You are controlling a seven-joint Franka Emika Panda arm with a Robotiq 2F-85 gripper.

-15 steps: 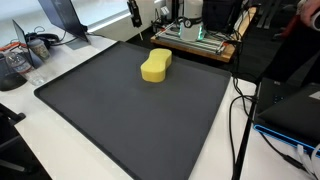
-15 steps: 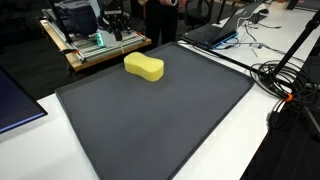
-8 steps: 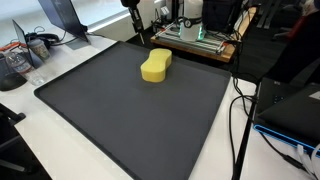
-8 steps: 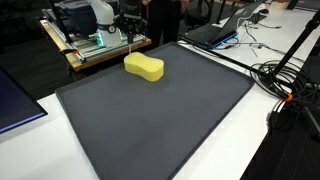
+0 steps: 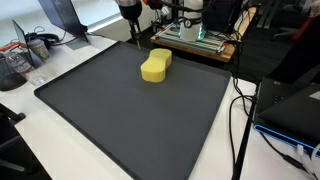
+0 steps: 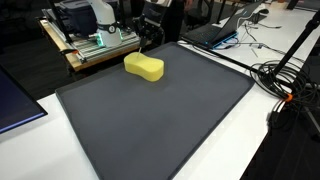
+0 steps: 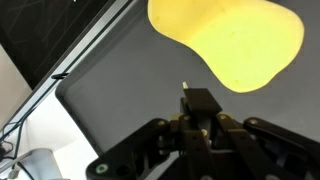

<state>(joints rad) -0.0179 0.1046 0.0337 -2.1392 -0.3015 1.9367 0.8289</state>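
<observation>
Lowered since earlier, my gripper — fingers closed on a thin stick — hangs near the yellow sponge.

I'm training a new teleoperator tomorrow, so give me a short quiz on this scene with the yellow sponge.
1. True or false: the tool is clamped on the yellow peanut-shaped foam sponge.
2. The sponge lies on: A) a wooden board, B) the dark grey flat mat, C) a laptop lid.
3. Fill in: the tool's jaws stand ____.

Key: 1 false, since the tool hangs beside the sponge with a gap between them; 2 B; 3 shut on a thin stick.
</observation>
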